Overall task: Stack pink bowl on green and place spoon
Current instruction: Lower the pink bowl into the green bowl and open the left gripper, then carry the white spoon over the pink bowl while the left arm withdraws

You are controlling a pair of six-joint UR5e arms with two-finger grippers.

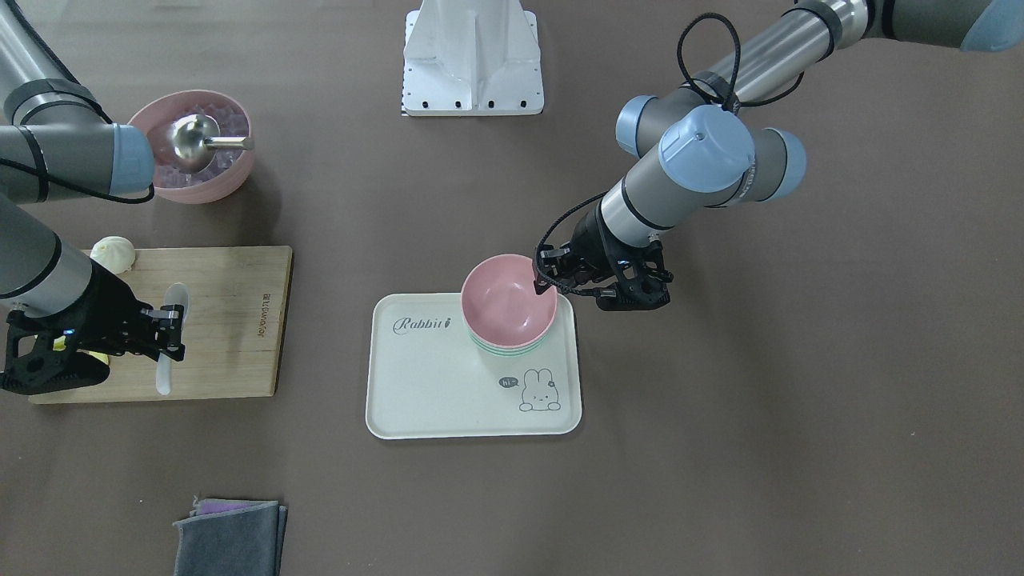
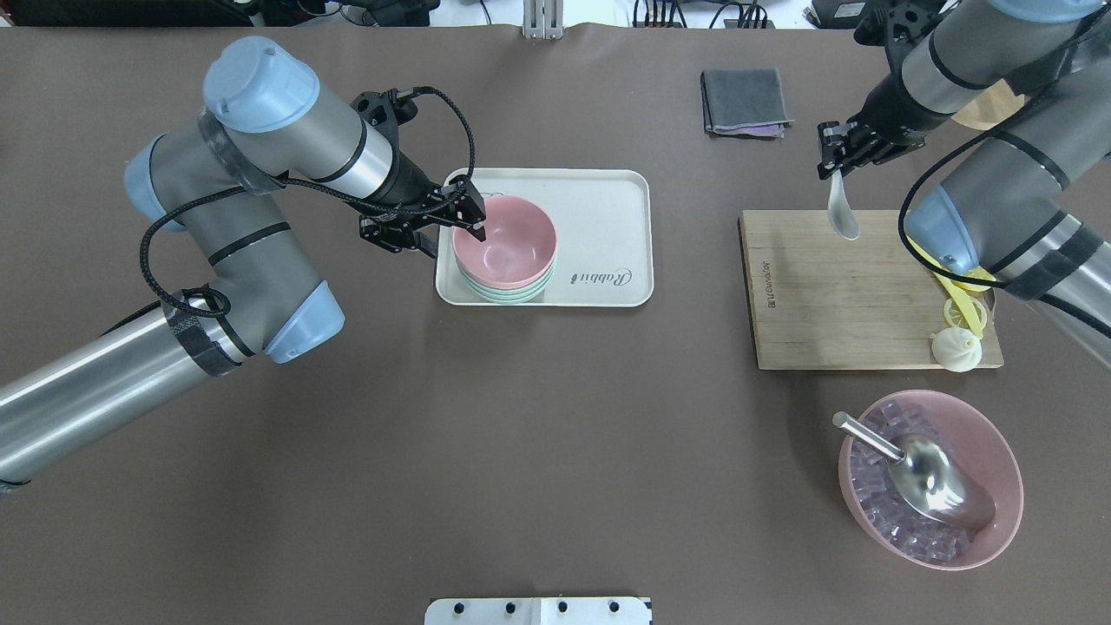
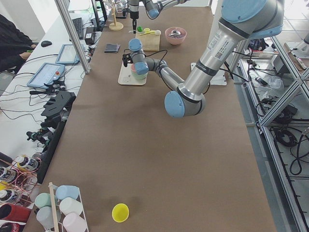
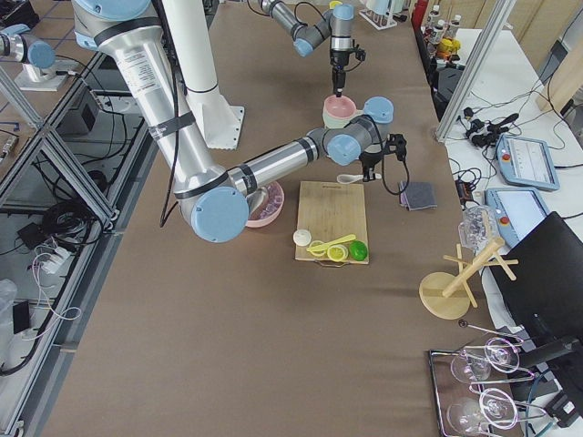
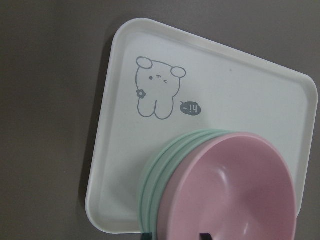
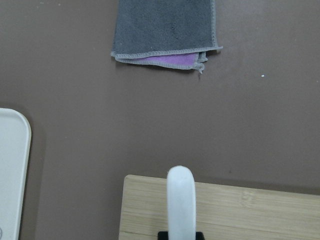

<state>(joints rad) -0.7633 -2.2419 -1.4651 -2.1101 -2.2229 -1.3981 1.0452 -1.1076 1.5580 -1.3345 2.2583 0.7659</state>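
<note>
The pink bowl (image 2: 512, 243) sits nested in the stack of green bowls (image 2: 503, 293) on the white rabbit tray (image 2: 608, 200). My left gripper (image 2: 464, 217) is at the bowl's rim, one finger inside and one outside, with a gap wider than the rim, so open. The left wrist view shows the pink bowl (image 5: 235, 195) on the green bowls (image 5: 160, 175). My right gripper (image 2: 835, 161) is shut on the handle of the white spoon (image 2: 842, 213), over the far edge of the wooden board (image 2: 833, 304). The spoon (image 6: 181, 200) also shows in the right wrist view.
On the board lie a white bun (image 2: 956, 350) and yellow pieces (image 2: 963, 304). A large pink bowl of ice (image 2: 998, 486) with a metal scoop (image 2: 942, 477) stands near the robot's right. A folded grey cloth (image 2: 745, 102) lies beyond the board.
</note>
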